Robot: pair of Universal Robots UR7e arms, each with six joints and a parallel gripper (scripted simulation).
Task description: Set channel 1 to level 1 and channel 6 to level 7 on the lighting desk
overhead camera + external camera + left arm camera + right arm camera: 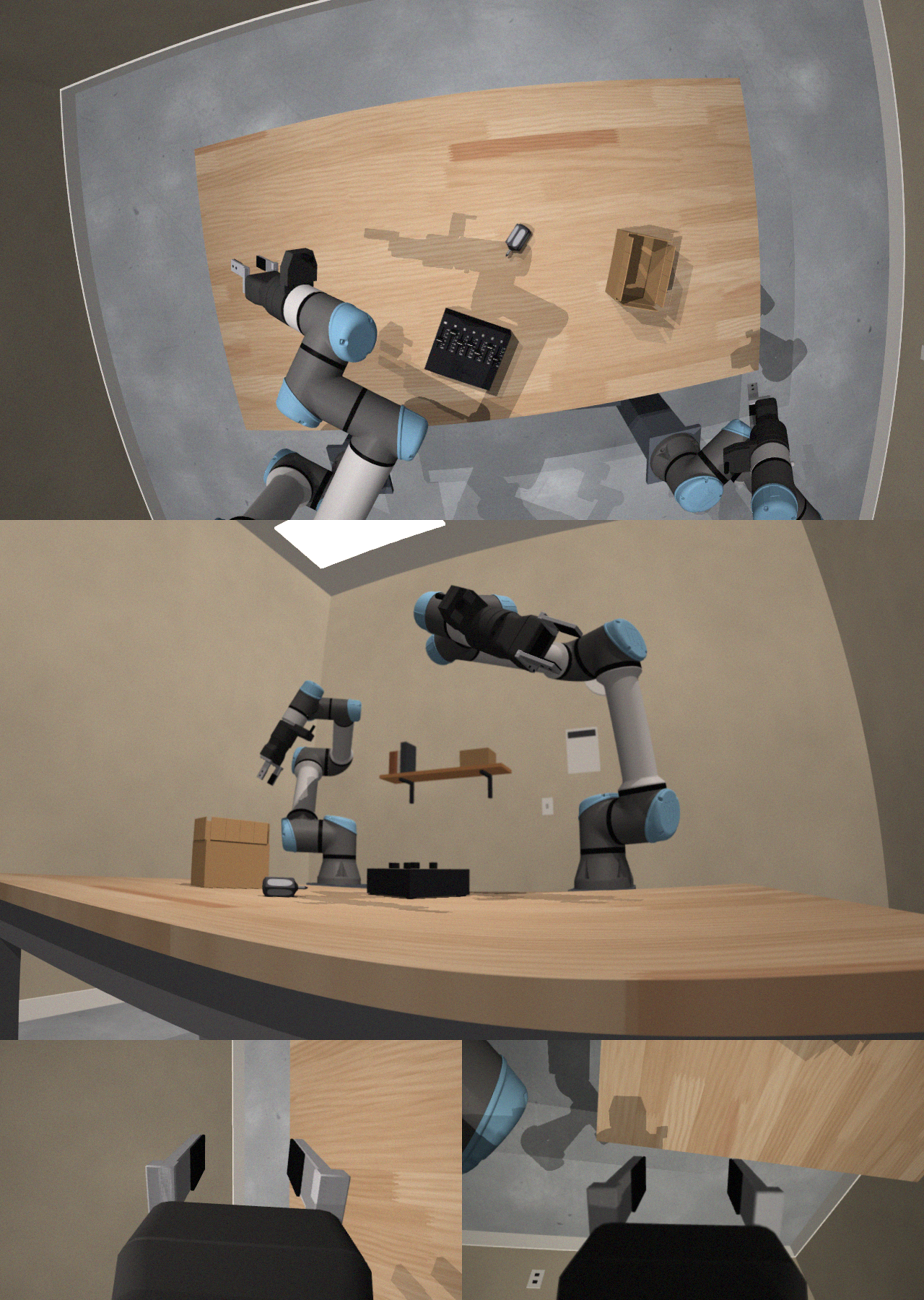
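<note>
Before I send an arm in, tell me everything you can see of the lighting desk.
The lighting desk is a low black box, plastic by its look. Its top carries a row of faders with pale tick marks and small light squares above them; channel numbers and levels are too small to read. It lies flat on the wooden table, turned at an angle to the table's edge. No gripper touches it.
</note>
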